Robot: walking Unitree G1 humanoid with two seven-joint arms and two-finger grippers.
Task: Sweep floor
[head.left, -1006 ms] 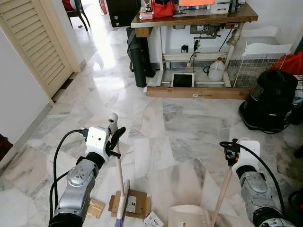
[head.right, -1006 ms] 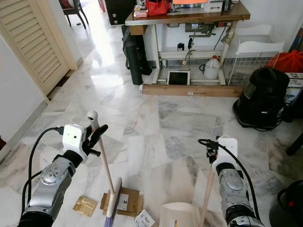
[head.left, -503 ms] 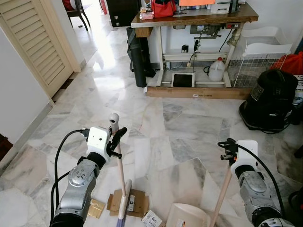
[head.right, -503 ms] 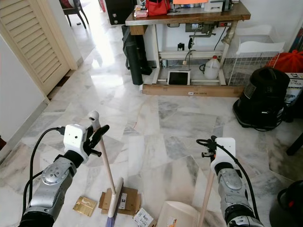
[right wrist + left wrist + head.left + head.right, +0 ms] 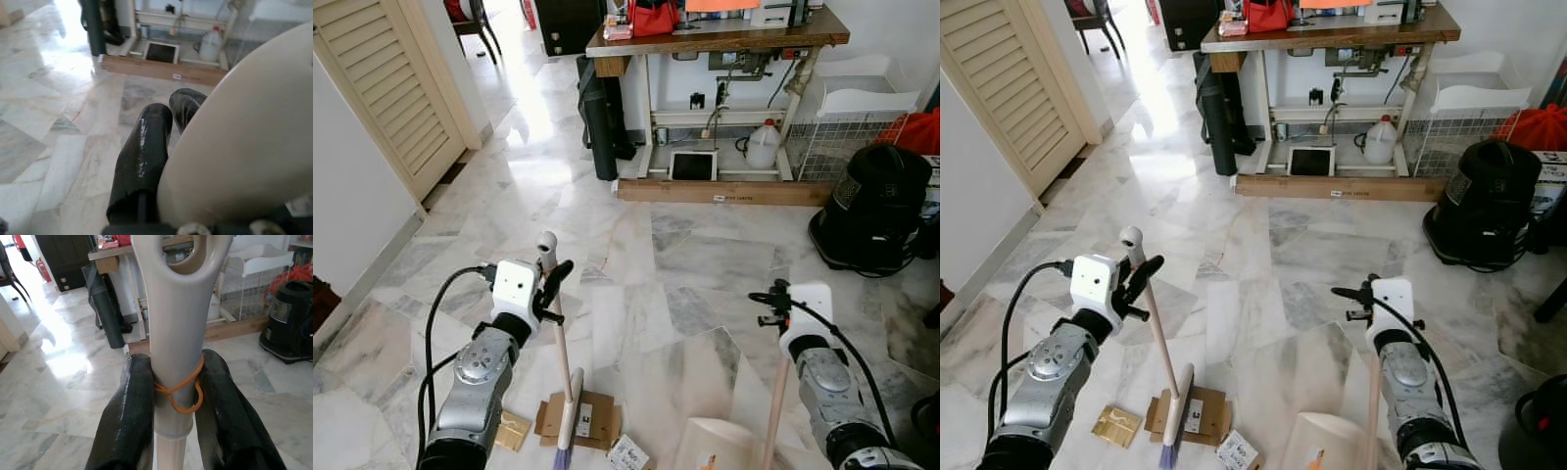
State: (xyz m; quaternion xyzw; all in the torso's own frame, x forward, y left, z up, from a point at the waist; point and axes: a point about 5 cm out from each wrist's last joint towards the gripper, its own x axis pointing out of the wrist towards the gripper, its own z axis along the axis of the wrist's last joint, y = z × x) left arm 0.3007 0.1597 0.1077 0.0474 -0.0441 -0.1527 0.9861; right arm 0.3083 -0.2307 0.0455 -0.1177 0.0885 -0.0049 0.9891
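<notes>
- While the left gripper (image 5: 171,396) clamps its two black fingers on the grey grip of the broom (image 5: 562,357), an orange rubber band (image 5: 182,392) rings that grip between them; the hold looks square and firm.
- The broom stands nearly upright, its head resting on a flattened cardboard piece (image 5: 594,418) on the marble floor (image 5: 636,235), close before the robot.
- Other litter lies beside it: a small tan scrap (image 5: 512,429) to the left and a printed white packet (image 5: 628,454) to the right.
- The right gripper (image 5: 1356,302) sits at the top of the wooden handle of the dustpan (image 5: 1322,444), whose cream pan rests on the floor to the right of the litter; it seems closed on the handle, though the contact itself is hard to see.
- To do the sweep well, the broom head should likely drag low and flat toward the pan, herding the cardboard and packet together.
- The pan lip probably needs to stay pressed to the floor, tilted toward the broom, so that scraps slide in and not beneath.
</notes>
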